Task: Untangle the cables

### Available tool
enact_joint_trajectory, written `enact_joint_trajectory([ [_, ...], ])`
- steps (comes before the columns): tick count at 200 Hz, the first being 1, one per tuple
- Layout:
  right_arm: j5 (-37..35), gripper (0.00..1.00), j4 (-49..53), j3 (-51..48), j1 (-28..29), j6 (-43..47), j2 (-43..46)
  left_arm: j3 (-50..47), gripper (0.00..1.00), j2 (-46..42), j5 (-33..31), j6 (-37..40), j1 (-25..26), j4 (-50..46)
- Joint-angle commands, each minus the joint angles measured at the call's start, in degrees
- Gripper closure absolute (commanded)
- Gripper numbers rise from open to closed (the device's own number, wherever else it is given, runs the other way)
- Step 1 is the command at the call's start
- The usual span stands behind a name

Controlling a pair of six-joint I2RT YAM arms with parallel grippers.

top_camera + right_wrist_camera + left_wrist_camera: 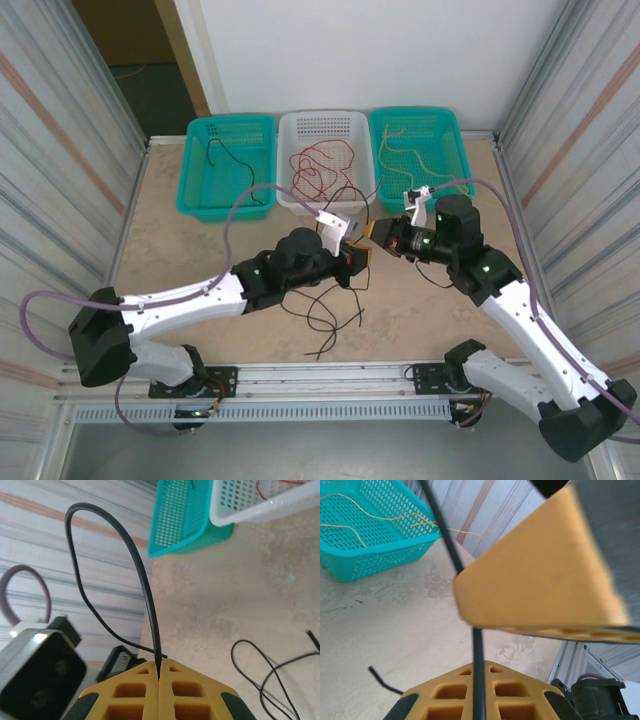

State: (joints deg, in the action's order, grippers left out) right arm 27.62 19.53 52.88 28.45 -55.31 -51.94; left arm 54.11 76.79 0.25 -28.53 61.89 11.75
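Observation:
My left gripper point(362, 250) and right gripper point(381, 233) meet tip to tip above the middle of the table. Both are shut on the same thin black cable point(335, 300), whose loose loops lie on the table below them. In the left wrist view the black cable point(479, 680) runs down the middle of my left gripper point(479, 667), with a yellow finger of the right gripper point(540, 570) close above. In the right wrist view my right gripper point(159, 672) pinches the black cable point(145, 585), which arches up and back.
Three baskets stand along the far edge. The left teal basket point(200, 195) holds a black cable point(225, 160). The white basket point(290, 125) holds red cables point(320, 165). The right teal basket point(460, 150) holds pale yellow cables point(410, 150). Metal walls flank the table.

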Motion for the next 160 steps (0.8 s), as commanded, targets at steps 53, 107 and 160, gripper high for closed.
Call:
enact_joint_trajectory([
  [53, -22.83, 0.49, 21.22, 5.04, -0.59, 6.97, 2.80, 12.32, 1.00, -10.72, -4.47, 2.44, -15.44, -31.12],
  [107, -18.09, 0.50, 21.57, 2.46, -0.25, 10.50, 1.99, 26.92, 1.00, -0.97, 8.53, 7.16, -43.75, -36.98],
  [160, -16.32, 0.51, 17.21, -0.85, 2.47, 13.52, -1.12, 45.53, 0.73, 21.91, 10.80, 11.63, -53.35, -38.15],
])
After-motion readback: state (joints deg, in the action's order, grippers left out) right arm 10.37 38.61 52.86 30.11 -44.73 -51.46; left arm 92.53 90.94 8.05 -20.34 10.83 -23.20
